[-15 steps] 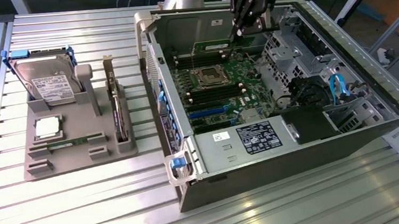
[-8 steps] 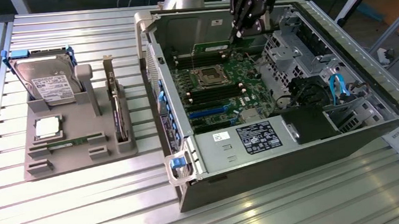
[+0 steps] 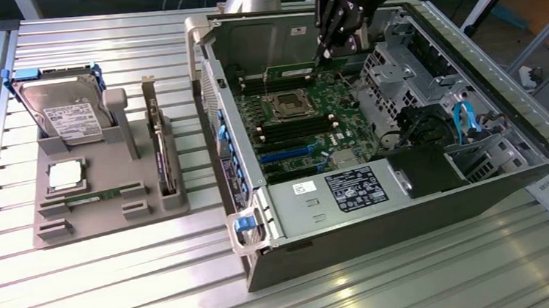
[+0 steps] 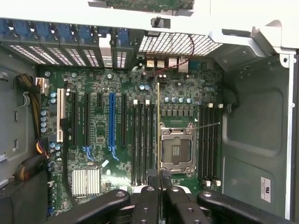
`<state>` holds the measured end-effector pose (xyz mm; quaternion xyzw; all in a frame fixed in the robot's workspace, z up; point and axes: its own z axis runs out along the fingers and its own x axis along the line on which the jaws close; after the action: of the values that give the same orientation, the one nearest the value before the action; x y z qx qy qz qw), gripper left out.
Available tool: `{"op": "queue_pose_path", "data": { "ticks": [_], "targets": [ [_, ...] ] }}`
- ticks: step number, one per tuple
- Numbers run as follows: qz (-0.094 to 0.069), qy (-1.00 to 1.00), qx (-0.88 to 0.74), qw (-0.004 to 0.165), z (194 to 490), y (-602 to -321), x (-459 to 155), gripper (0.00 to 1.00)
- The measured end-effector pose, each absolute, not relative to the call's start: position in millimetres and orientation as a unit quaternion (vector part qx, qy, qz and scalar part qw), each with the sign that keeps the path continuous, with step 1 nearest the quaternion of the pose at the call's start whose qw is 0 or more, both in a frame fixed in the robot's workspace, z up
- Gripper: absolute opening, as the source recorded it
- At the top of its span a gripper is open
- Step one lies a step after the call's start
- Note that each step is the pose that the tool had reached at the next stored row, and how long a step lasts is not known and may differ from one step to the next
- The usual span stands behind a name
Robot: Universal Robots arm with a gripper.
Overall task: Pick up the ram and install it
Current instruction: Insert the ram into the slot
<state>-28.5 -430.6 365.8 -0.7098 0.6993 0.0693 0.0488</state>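
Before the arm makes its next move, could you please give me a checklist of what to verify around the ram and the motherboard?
1. Grip: the fingers are shut on the ram, seen edge-on in the wrist view. Ok.
2. Position: the ram is inside the case, over the motherboard. Ok.
3. Free slots: the memory slots beside the CPU socket look empty. Ok.
4. Alignment: the ram runs parallel to the slots; whether it sits exactly over one, cannot tell.
5. Slot latches open: cannot tell.
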Motion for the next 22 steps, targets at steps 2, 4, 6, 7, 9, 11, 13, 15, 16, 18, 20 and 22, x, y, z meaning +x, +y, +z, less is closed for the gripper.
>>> {"op": "queue_pose_path", "data": {
  "ticks": [2,4,6,7,9,11,13,15,16,18,20,22],
  "targets": [
    [0.069,0.699,-0.71,0.05,363,-431,-28,0.12],
    [0.068,0.699,-0.71,0.05,359,-431,-28,0.12],
    [0.068,0.699,-0.71,0.05,357,-431,-28,0.12],
    [0.068,0.699,-0.71,0.051,356,-431,-28,0.12],
    [0.067,0.699,-0.71,0.05,354,-431,-28,0.12],
    [0.066,0.699,-0.71,0.049,351,-431,-28,0.12],
    [0.066,0.699,-0.71,0.049,349,-431,-28,0.12],
    [0.066,0.699,-0.71,0.049,349,-431,-28,0.12],
    [0.066,0.699,-0.71,0.049,349,-431,-28,0.12],
    [0.066,0.699,-0.71,0.049,349,-431,-28,0.12],
    [0.066,0.699,-0.71,0.049,349,-431,-28,0.12],
    [0.066,0.699,-0.71,0.049,349,-431,-28,0.12]
  ]
}}
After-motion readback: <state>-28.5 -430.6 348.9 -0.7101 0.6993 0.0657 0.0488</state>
